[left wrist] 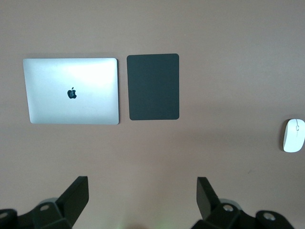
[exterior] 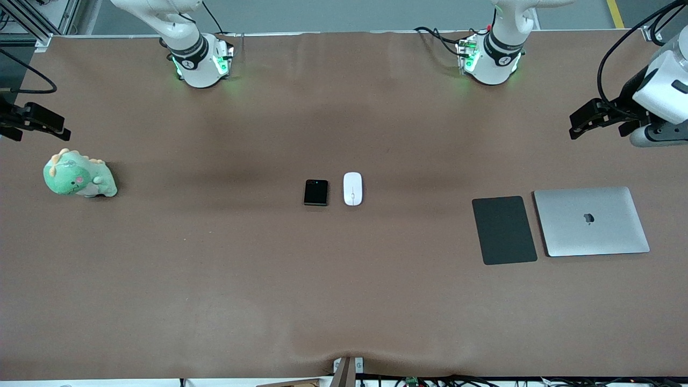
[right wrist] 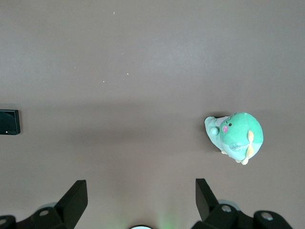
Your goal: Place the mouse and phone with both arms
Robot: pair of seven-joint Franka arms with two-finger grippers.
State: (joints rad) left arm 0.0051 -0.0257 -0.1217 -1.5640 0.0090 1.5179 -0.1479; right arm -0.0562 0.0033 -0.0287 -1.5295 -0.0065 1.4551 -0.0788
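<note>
The white oval mouse [exterior: 352, 188] and the small black phone [exterior: 315, 192] lie side by side at the middle of the brown table, the phone toward the right arm's end. The mouse shows at the edge of the left wrist view [left wrist: 293, 135], the phone at the edge of the right wrist view [right wrist: 9, 122]. My left gripper [exterior: 579, 124] hangs open and empty over bare table at the left arm's end [left wrist: 142, 183]. My right gripper [exterior: 51, 126] hangs open and empty over bare table at the right arm's end [right wrist: 141, 186]. Both are well apart from the mouse and the phone.
A closed silver laptop [exterior: 591, 220] [left wrist: 71, 90] and a flat black pad [exterior: 503, 229] [left wrist: 153, 86] lie side by side toward the left arm's end. A green plush dinosaur [exterior: 79, 174] [right wrist: 236, 134] sits toward the right arm's end.
</note>
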